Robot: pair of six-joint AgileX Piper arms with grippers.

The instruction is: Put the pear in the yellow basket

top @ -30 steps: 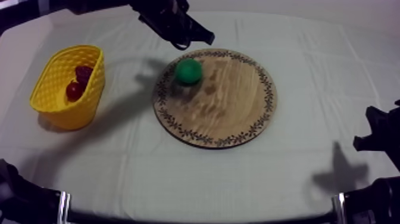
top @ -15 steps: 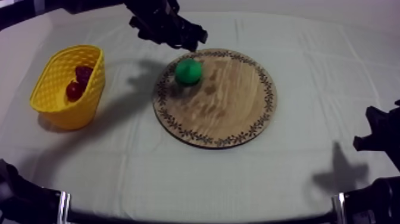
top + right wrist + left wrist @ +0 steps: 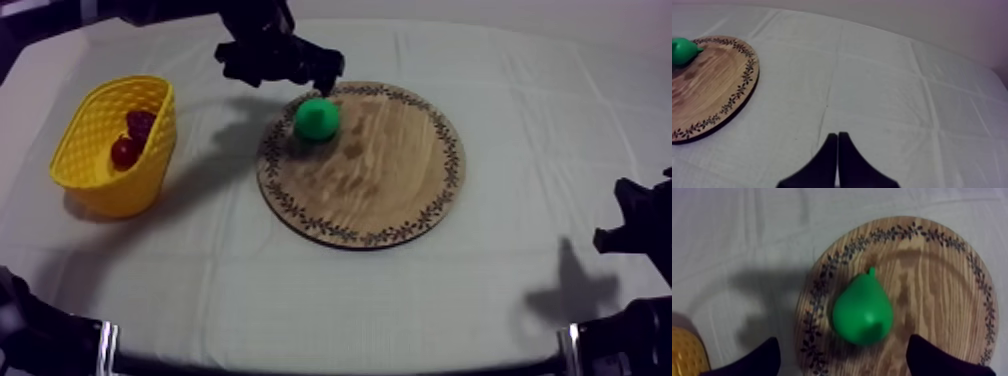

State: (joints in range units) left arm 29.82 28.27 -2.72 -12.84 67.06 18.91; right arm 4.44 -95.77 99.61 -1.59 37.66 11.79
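Green toy pear (image 3: 317,118) on round wooden board (image 3: 390,190), ungrasped. L claw (image 3: 842,338) apart over pear; R claw (image 3: 837,136) together. Yellow basket (image 3: 112,195) transfer pending.

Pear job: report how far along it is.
Done: nothing delivered; the pear lies on the wooden board, and the yellow basket holds small red fruit. In hand: the left gripper hangs open over the pear, not touching it. Left: close, lift, carry to the basket, release. The right gripper rests shut.
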